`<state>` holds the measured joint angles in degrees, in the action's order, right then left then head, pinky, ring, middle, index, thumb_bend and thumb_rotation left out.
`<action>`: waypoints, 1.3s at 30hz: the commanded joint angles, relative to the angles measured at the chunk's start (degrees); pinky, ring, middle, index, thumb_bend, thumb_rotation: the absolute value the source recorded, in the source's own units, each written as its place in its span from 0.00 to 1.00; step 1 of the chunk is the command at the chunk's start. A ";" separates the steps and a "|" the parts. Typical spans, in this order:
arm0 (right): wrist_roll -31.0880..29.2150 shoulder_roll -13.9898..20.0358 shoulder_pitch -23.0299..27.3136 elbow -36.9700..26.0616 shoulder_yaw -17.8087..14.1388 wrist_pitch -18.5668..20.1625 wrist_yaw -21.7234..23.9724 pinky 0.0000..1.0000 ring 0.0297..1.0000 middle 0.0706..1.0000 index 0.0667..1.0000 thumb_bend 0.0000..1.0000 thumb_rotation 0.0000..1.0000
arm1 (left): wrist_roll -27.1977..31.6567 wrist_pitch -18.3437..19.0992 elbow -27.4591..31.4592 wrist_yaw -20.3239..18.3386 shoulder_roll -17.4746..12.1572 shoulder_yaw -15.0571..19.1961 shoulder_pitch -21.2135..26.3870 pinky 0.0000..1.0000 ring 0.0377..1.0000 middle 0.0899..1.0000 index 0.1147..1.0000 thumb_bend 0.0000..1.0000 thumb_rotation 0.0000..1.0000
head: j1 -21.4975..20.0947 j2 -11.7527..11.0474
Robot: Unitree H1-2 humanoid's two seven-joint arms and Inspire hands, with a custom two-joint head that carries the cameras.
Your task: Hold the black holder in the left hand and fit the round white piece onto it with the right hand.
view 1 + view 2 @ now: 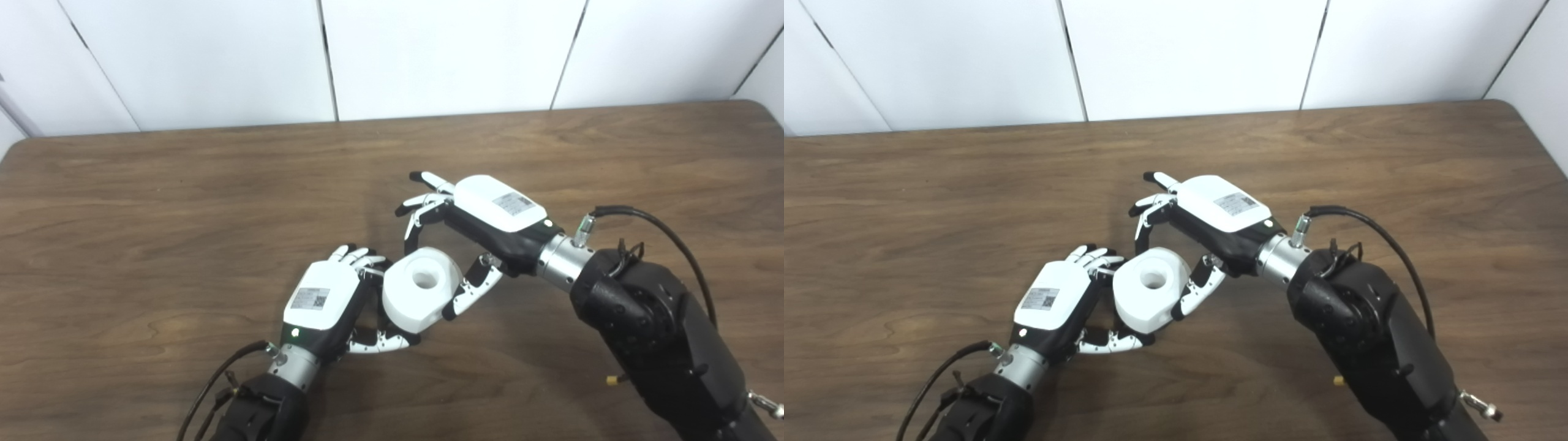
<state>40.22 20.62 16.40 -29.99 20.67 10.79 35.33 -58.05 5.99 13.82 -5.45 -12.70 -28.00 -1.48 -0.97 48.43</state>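
Round white piece [421, 288] sits low over the wooden table [184, 202], near centre, hole facing up, between my two hands. My left hand [324, 303] curls against its left and near side, fingers closed around something beneath; the black holder itself is hidden, so I judge it is under the piece rather than see it. My right hand [471, 233] reaches from the right, fingers spread, thumb touching the piece's right flank, the other fingers arched just above the far edge — likely steadying it. The right eye view shows the left thumb under the piece a little more plainly; neither view shows the holder.
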 commanded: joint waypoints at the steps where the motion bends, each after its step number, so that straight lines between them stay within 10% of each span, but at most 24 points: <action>1: 0.78 0.39 1.05 0.26 0.38 -0.27 1.02 0.81 1.00 0.82 0.45 0.53 0.14 | -2.21 0.29 -1.53 -2.97 -0.47 -1.39 -0.80 0.94 0.87 0.77 0.42 0.52 0.05 | -0.07 0.03; 2: 1.22 0.51 1.25 -0.02 0.52 0.31 1.83 0.81 1.00 0.82 0.45 0.53 0.15 | -2.26 0.19 -1.64 -2.77 -0.47 -1.42 -0.76 0.94 0.87 0.77 0.42 0.52 0.05 | -0.13 -0.01; 4: 1.88 0.81 1.56 -0.39 0.74 0.91 2.96 0.84 1.00 0.83 0.52 0.86 0.21 | -2.53 0.14 -1.80 -2.56 -0.44 -1.53 -0.69 0.94 0.87 0.77 0.42 0.52 0.05 | -0.08 -0.09; 7: 2.51 1.11 1.88 -0.89 0.79 1.49 4.44 0.98 1.00 0.84 0.59 0.99 0.31 | -2.94 0.32 -1.91 -2.64 -0.35 -1.71 -0.56 0.94 0.87 0.77 0.42 0.52 0.05 | 0.06 -0.13; 39: 2.65 1.83 3.71 -0.66 -0.64 1.96 8.25 1.00 1.00 0.92 0.69 1.00 0.44 | -3.03 0.23 -4.29 -0.65 -0.25 -1.46 0.24 0.94 0.86 0.75 0.42 0.52 0.05 | 0.58 -1.38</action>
<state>43.37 22.14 17.51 -29.32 21.11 12.91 43.82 -58.69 5.53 12.55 -3.78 -12.48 -28.55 -0.88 -0.35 47.02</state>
